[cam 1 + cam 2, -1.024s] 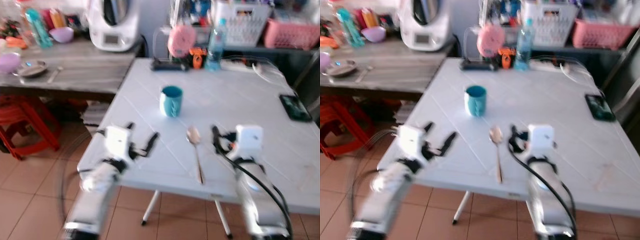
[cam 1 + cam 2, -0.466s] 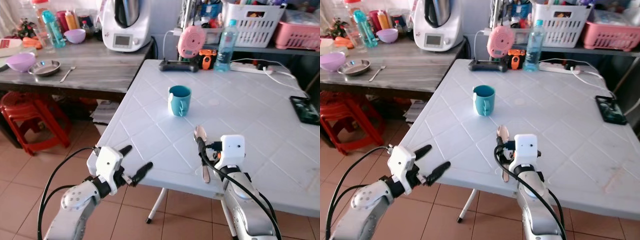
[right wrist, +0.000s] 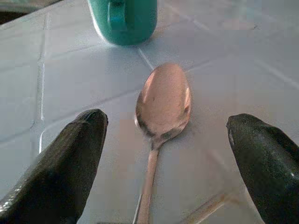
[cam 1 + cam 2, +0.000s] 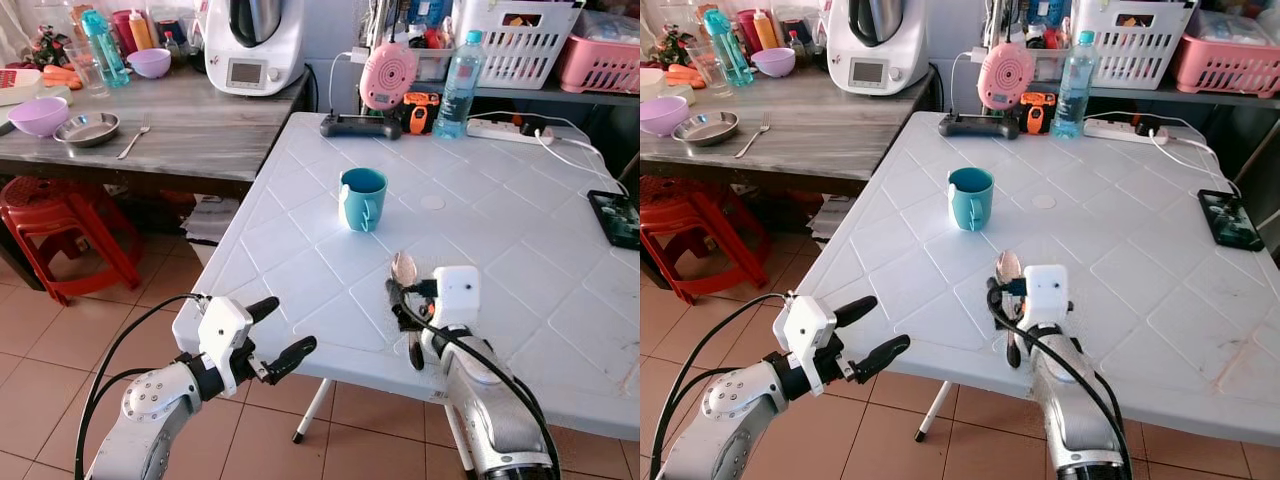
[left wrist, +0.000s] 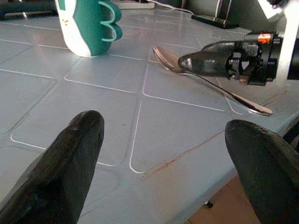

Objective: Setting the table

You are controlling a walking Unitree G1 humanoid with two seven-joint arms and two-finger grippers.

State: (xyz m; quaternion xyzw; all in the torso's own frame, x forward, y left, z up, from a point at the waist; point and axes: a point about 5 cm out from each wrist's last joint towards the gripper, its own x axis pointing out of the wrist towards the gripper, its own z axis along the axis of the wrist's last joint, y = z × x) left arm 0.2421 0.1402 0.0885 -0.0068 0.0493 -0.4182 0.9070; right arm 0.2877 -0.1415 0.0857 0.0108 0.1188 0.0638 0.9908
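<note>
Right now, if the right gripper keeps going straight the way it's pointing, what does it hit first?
The right gripper has open jaws straddling the spoon lying on the white table, so the spoon's bowl comes first. Beyond it, in roughly the same line, stands the teal mug; depth between them is unclear.

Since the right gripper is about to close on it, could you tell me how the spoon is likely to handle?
The spoon looks like shiny metal, so probably stiff and slippery. It lies flat on the white table, so the right gripper, open astride it, may struggle getting under.
</note>
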